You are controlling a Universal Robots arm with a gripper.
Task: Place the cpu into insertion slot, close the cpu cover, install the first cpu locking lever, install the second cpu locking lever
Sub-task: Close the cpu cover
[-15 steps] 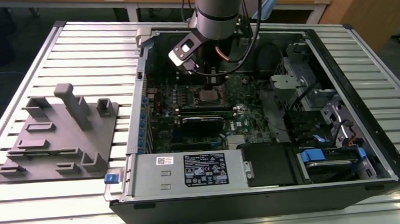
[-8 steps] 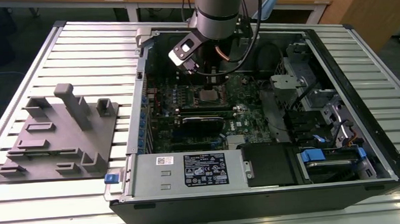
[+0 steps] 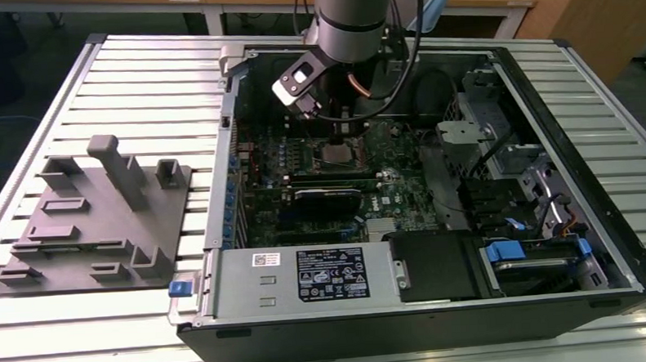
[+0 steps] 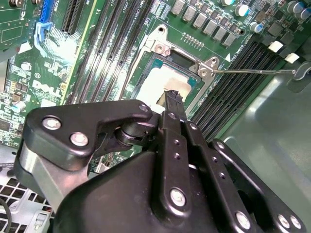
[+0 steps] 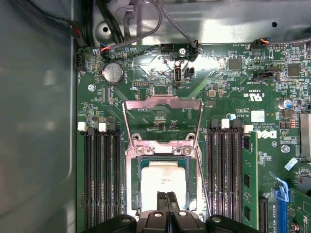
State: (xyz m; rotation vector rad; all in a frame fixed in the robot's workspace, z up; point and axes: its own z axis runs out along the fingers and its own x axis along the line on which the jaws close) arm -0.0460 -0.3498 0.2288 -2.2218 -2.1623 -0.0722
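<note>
With the small, pale silver square cpu [image 5: 163, 177] lying in the dark, silver-rimmed square insertion slot [image 5: 131, 174] and the black fingers [image 5: 164, 204] pressed together at its edge, we worry a sideways nudge could skew it beneath the open, thin silver-framed cpu cover [image 5: 163, 103].

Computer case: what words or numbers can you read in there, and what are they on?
Black sticker on the silver box, exterior view: print too small to read.
White sticker beside it: too small to read.
White lettering on the green board, first wrist view: "DELL"; the small print is too tiny to read.
</note>
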